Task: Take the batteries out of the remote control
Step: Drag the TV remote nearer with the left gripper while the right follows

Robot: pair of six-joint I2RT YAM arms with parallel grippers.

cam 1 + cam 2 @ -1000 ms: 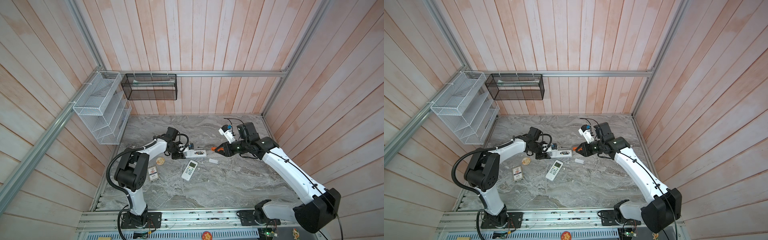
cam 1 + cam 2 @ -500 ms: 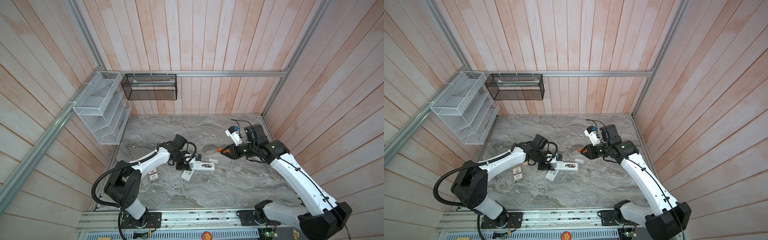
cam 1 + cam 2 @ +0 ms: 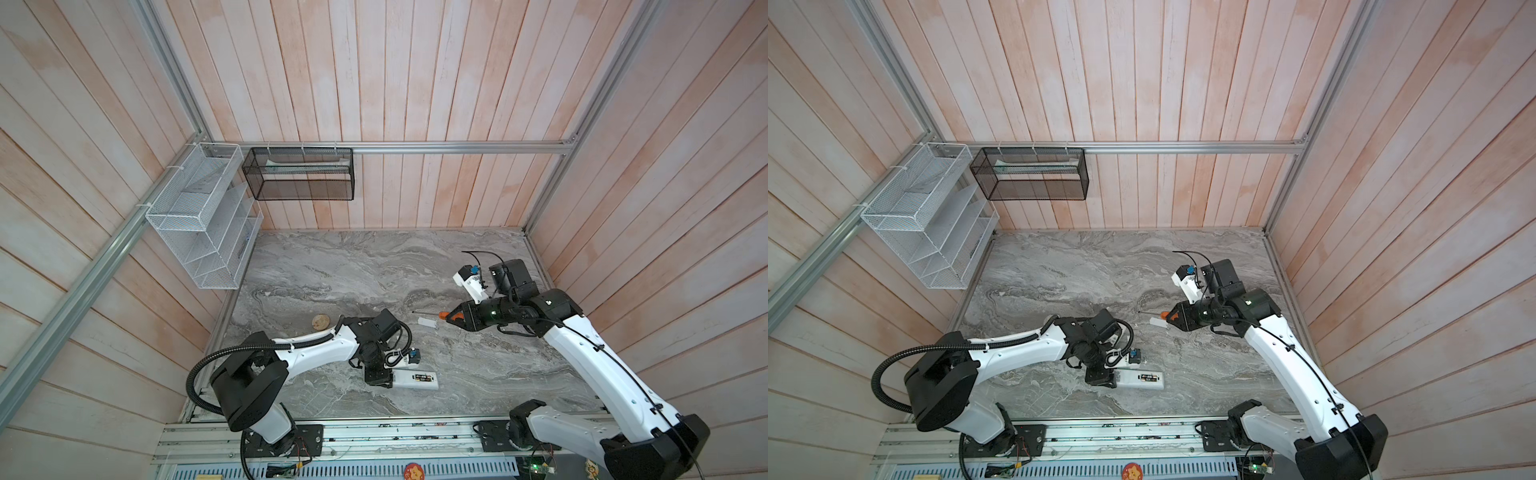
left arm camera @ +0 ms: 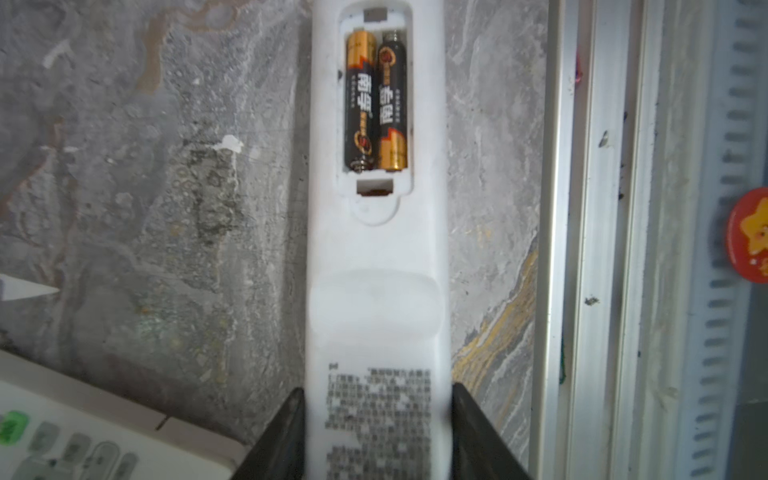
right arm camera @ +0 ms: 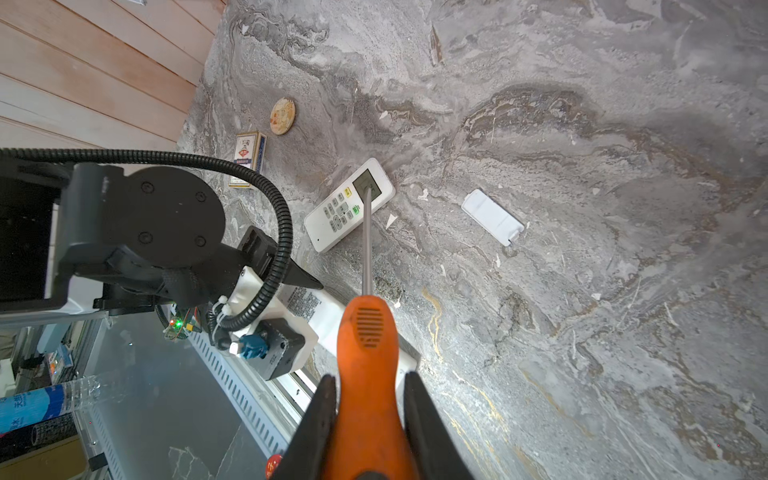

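The white remote control (image 3: 409,380) (image 3: 1133,380) lies back-up near the table's front edge, its battery bay uncovered. Two dark-and-gold batteries (image 4: 376,102) (image 3: 420,377) (image 3: 1149,377) sit side by side in the bay. My left gripper (image 4: 377,390) (image 3: 380,376) is shut on the remote's (image 4: 376,270) printed end, one finger on each long side. My right gripper (image 5: 370,378) (image 3: 461,318), raised at the right, is shut on the orange-handled screwdriver (image 5: 368,332) (image 3: 446,316) (image 3: 1166,314), whose shaft points left. A small white cover (image 3: 427,322) (image 3: 1156,321) (image 5: 492,217) lies loose beside the screwdriver tip.
A second remote (image 5: 349,205) (image 4: 62,436) lies buttons-up beside the held one, under my left arm in both top views. A round wooden disc (image 3: 320,321) (image 5: 282,115) and a card box (image 5: 247,160) lie left. The metal front rail (image 4: 582,249) runs alongside the remote. Wire baskets (image 3: 203,216) hang at the back left.
My left arm has drawn the remote from the table's middle toward the front edge. My right gripper, still holding the screwdriver, has shifted a little right and forward.
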